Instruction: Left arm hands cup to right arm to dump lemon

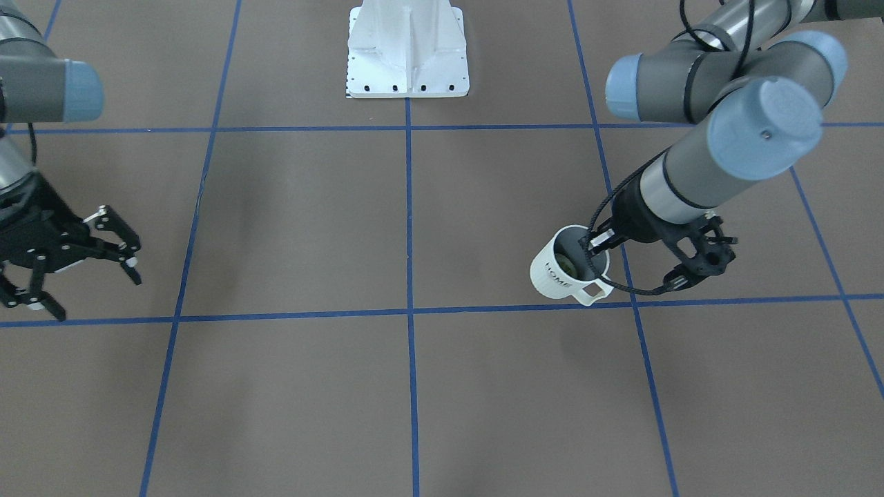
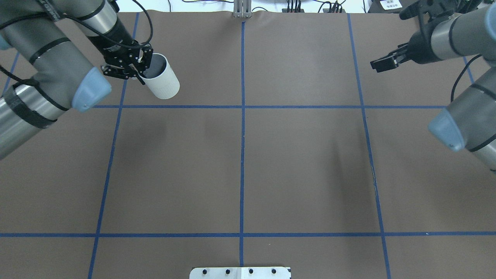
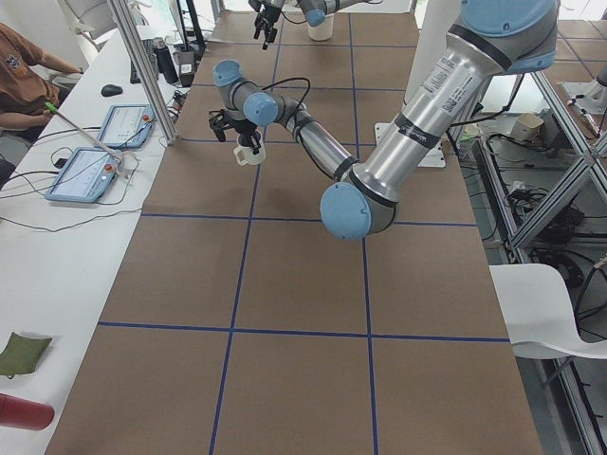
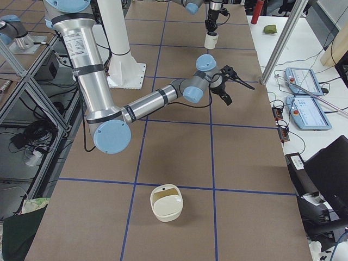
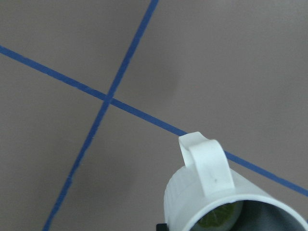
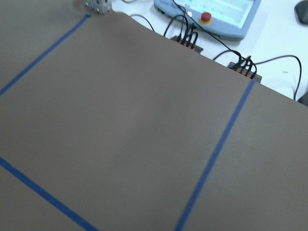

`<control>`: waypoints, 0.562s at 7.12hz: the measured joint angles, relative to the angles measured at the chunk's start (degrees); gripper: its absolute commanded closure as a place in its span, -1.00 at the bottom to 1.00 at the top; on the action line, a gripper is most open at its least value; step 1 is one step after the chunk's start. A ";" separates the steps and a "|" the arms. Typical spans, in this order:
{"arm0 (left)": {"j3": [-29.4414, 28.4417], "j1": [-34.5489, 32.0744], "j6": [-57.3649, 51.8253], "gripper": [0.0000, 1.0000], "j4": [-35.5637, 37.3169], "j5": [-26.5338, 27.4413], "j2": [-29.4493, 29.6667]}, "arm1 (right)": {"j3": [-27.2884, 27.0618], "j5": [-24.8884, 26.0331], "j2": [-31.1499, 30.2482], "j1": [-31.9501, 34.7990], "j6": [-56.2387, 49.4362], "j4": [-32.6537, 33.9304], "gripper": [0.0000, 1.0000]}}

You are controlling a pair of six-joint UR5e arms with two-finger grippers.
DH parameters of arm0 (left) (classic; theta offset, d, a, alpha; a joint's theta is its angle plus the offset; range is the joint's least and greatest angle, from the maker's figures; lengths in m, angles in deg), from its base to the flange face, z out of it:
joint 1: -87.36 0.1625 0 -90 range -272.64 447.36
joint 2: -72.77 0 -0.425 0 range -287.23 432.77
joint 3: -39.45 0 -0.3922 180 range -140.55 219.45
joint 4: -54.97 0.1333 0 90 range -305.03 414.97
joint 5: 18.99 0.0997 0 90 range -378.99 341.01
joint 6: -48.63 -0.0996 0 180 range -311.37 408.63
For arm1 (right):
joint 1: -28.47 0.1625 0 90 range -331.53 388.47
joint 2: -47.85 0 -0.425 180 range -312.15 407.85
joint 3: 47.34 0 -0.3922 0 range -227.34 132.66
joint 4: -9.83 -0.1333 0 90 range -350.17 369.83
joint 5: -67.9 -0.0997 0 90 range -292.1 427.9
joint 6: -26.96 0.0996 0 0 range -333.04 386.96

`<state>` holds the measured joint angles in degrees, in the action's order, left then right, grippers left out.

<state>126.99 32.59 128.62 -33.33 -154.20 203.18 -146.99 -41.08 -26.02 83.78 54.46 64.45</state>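
Observation:
The off-white cup (image 1: 556, 275) with "HOME" on its side hangs mouth-up from my left gripper (image 1: 599, 241), which is shut on its rim, one finger inside. It seems to be well off the table, above the brown mat's far-left square (image 2: 162, 83). The yellow-green lemon (image 1: 566, 263) lies inside; the left wrist view shows it (image 5: 217, 219) under the cup's handle (image 5: 207, 163). The cup also shows in both side views (image 3: 248, 154) (image 4: 211, 39). My right gripper (image 1: 95, 293) is open and empty at the far right (image 2: 381, 64), well away from the cup.
The white robot base (image 1: 407, 59) stands at the table's middle edge. A cream bowl-like container (image 4: 166, 202) sits at the right end of the mat. Blue tape lines (image 2: 242, 106) mark a grid. An operator (image 3: 24, 76) and control tablets (image 3: 85, 175) are beyond the far edge.

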 measured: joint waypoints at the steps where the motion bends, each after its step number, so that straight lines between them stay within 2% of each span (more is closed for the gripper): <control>1: -5.64 1.53 5.77 1.00 -2.75 0.14 5.00 | -0.05 8.58 0.38 -6.15 4.05 -5.27 -0.99; 3: -11.12 3.37 11.20 1.00 -4.15 0.18 10.84 | -0.57 24.16 0.84 -16.80 6.94 -11.29 -0.99; 4: -12.05 3.69 12.27 1.00 -4.38 0.15 11.91 | -0.87 27.79 0.87 -20.12 7.54 -13.56 -0.99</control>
<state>114.94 36.28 140.89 -37.71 -154.05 215.09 -147.87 -13.30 -25.15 63.66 62.00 50.88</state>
